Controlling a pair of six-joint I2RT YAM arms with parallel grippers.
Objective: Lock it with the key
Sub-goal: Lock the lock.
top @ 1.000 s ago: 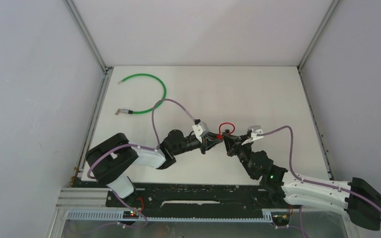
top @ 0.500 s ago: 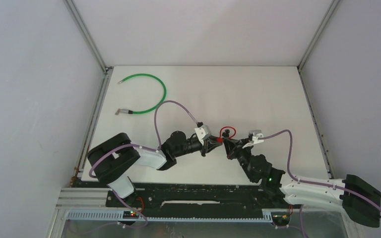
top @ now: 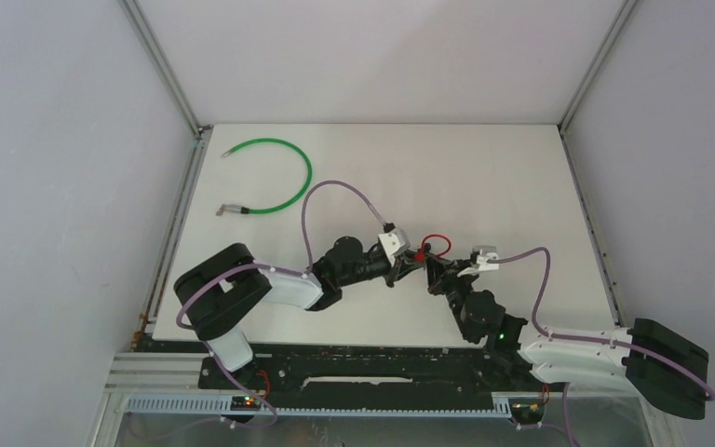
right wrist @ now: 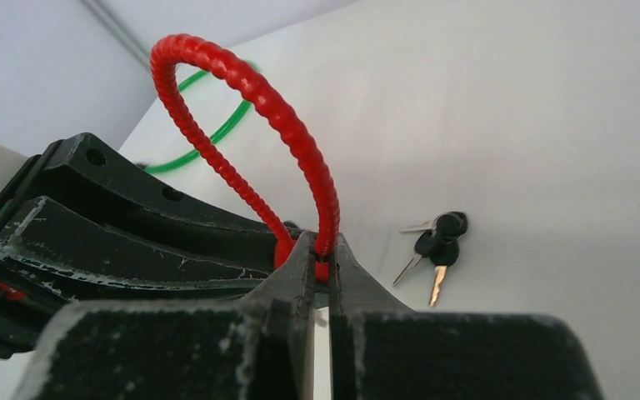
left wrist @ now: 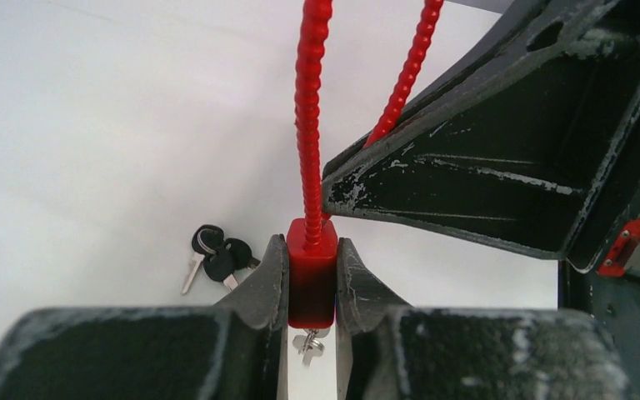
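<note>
Nearest the bases, the 2 arms reach inward and meet over the middle of the table (top: 503, 177). The left gripper (left wrist: 312, 260) is clamped on the red lock body (left wrist: 310, 292), 1 finger on each flat side. The ribbed red cable (left wrist: 312, 108) rises straight out of the body's top. A small metal piece shows under the body, too blurred to name. The right gripper (right wrist: 322, 250) is pinched on the cable's other end, just beside the body, so the cable arches as a loop above both sets of fingers. Whether that end is seated in the body cannot be told, because the fingers hide the joint.

The step in hand looks like seating that end. That puts the task at an early stage, since the keys (right wrist: 436, 239) lie loose on the table just beyond the grippers, touched by neither. To do it well, the left should hold the body still and square while the right pushes the end straight along the socket's line — a slanted push would bend the cable rather than drive it home. After that, 1 gripper must let go to fetch the keys. The right seems the better choice, since the left has the body.

At the far left lies a green cord (top: 290, 158), well apart.
</note>
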